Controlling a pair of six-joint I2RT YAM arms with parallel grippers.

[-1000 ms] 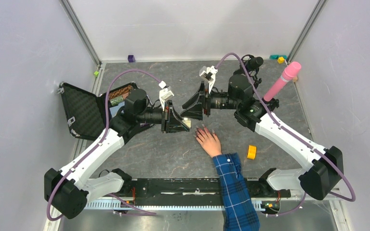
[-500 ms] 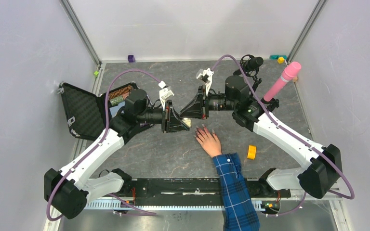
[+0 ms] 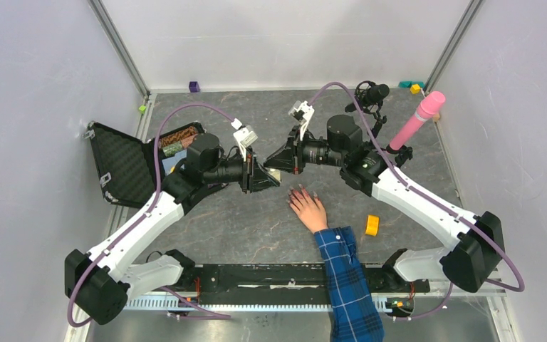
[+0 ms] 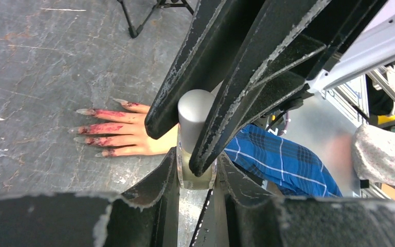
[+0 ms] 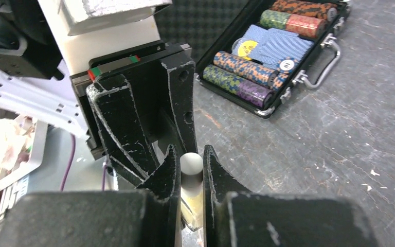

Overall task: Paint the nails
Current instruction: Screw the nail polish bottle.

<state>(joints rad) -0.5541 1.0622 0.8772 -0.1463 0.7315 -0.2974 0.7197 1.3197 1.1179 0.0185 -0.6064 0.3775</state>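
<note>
A small bottle with clear yellowish glass and a grey-white cap is held above the table between the two arms. My left gripper is shut on the glass body. My right gripper is shut on the cap, its black fingers reaching in from the opposite side. Both grippers meet near the table's middle. A pale hand in a blue plaid sleeve lies flat just below them. Its long nails are grey and its fingers are smeared dark pink-red.
An open black case of poker chips lies at the left. A yellow ring sits right of the hand. A pink cylinder and a black tripod stand at the back right, with small blocks along the back edge.
My right gripper has barely moved, but its jaws have shut on the bottle's cap. The left arm and the hand have barely moved.
</note>
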